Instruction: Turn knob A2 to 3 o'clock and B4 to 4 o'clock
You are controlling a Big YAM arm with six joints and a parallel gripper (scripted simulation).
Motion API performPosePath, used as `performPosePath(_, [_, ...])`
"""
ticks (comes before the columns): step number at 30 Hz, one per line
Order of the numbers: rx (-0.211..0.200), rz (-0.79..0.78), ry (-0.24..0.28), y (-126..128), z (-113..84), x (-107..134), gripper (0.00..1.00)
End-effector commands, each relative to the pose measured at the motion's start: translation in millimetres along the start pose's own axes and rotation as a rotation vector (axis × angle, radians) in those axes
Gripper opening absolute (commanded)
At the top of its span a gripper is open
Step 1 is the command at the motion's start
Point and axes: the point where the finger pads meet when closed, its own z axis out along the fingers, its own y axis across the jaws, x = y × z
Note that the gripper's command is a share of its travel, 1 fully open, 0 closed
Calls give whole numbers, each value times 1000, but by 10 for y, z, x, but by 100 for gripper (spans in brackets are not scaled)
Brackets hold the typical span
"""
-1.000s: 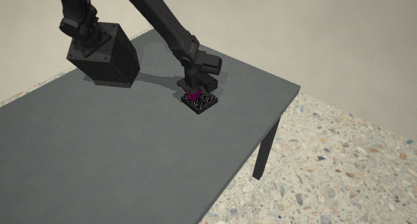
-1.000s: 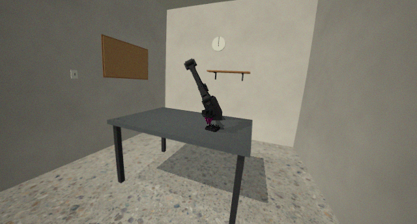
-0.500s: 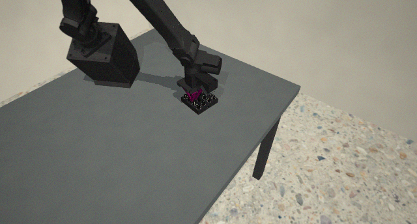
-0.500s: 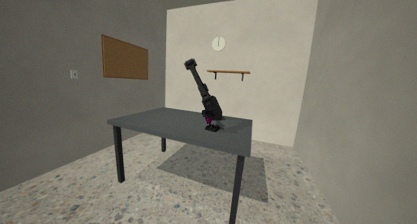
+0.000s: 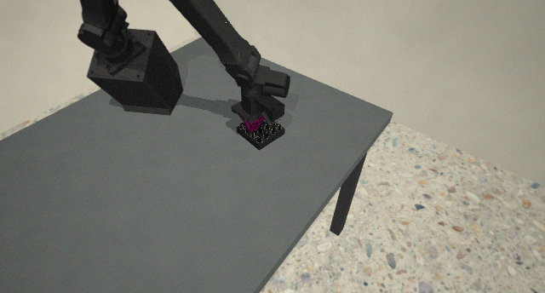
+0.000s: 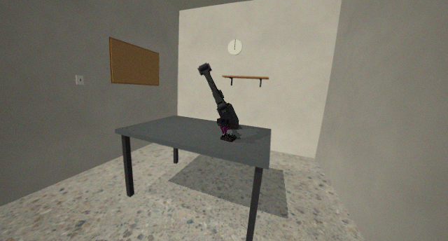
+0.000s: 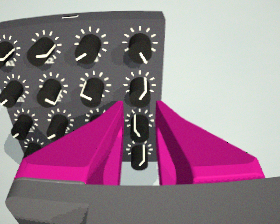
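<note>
The black knob box (image 5: 260, 146) (image 6: 228, 140) (image 7: 114, 31) stands on the table. In the wrist view row A is at the top. Knob A2 (image 7: 38, 49) has its top line pointing down and left, about 8 o'clock. Knob B4 (image 7: 136, 90) has its top line pointing down and somewhat left, roughly 7 o'clock; the exact mark is hard to tell. My gripper (image 5: 252, 130) (image 6: 225, 133) (image 7: 139, 111) is open by a narrow gap and empty. Its magenta fingertips stand on either side of column 4, just frontward of B4 in the wrist view. Their height over the box is unclear.
Knob A4 (image 7: 139, 44) is rearward of B4, and knob B3 (image 7: 95, 87) is to its left. Knobs C4 (image 7: 141, 122) and D4 (image 7: 138, 156) show through the finger gap. The left finger hides part of rows C and D. The arm's base block (image 5: 163, 77) stands on the table (image 5: 170, 178).
</note>
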Motion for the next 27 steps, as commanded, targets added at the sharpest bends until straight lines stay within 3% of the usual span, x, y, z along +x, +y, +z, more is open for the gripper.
performPosePath(1, [-27, 15, -38, 153, -67, -128, 18])
performPosePath(18, [-26, 15, -37, 151, -63, -125, 18])
performPosePath(27, [-16, 16, -24, 65, 46, -145, 18])
